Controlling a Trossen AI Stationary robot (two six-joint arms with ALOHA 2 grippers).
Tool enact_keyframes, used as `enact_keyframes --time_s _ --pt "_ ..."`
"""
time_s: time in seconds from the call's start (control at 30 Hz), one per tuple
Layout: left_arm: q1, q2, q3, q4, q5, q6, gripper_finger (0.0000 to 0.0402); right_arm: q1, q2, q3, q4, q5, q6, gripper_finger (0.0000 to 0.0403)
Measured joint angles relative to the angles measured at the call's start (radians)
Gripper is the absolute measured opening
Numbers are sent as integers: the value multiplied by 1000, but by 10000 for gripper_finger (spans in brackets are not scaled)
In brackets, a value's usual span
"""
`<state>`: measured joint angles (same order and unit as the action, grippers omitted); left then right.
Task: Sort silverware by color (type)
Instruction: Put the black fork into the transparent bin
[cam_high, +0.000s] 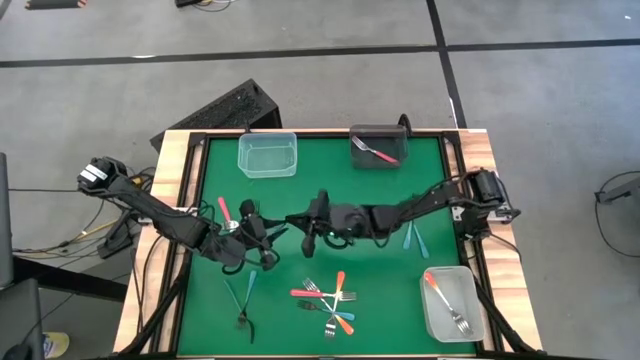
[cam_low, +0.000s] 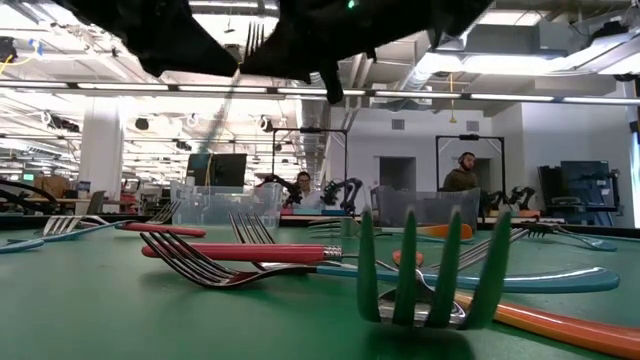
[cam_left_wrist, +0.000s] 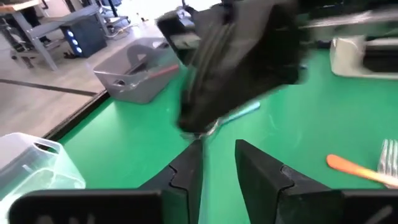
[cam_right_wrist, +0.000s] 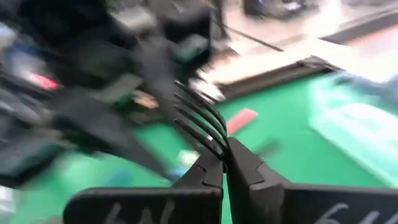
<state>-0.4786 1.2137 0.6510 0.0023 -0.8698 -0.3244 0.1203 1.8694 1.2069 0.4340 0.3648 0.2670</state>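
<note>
My two grippers meet above the middle of the green table (cam_high: 215, 320). My right gripper (cam_high: 298, 222) (cam_right_wrist: 224, 146) reaches in from the right and is shut on a fork (cam_right_wrist: 199, 118) with dark-looking tines. My left gripper (cam_high: 272, 232) (cam_left_wrist: 217, 146) faces it from the left. Its fingers are open, and the fork's metal end (cam_left_wrist: 209, 129) sits just beyond them. Other silverware lies loose on the table: a mixed pile (cam_high: 330, 300), a red-handled fork (cam_high: 223, 210), teal ones (cam_high: 412, 238) and dark green ones (cam_high: 245, 298). My right gripper pinches the fork between its two fingers just below the tines (cam_right_wrist: 214, 152). The fingers come nearly level from the table's right side. The tines (cam_right_wrist: 196, 115) stick out past the fingertips toward the left arm, and the fork is lifted clear of the table. My left gripper: the fork's end lies by one fingertip (cam_left_wrist: 194, 152), and I cannot tell whether they touch.
A clear tub (cam_high: 267, 153) and a dark tub (cam_high: 378, 145) holding a red-handled fork stand at the far edge. A clear tub (cam_high: 452, 302) with an orange-handled fork sits at the near right. The table has a wooden frame (cam_high: 175, 190). People show in the room beyond.
</note>
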Motion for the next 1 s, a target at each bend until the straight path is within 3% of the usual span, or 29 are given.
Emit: enact_keyframes --time_s 0.1,0.27,0.53,0.8,1.0 --pt "-10 -37 0 -103 -23 -52 92 -41 1 94 -200 36 -80 15" --pt "-19 -140 0 -274 -65 -184 98 -143 1 241 -375 33 -218 14" --pt "-5 -254 0 -431 -176 -283 98 -332 0 340 -394 -65 -302 14" --pt "49 -238 0 -465 -184 -291 98 -445 66 340 -245 -182 -111 14" --pt "69 -232 1 -461 -160 -292 98 -459 221 396 -136 -200 86 15"
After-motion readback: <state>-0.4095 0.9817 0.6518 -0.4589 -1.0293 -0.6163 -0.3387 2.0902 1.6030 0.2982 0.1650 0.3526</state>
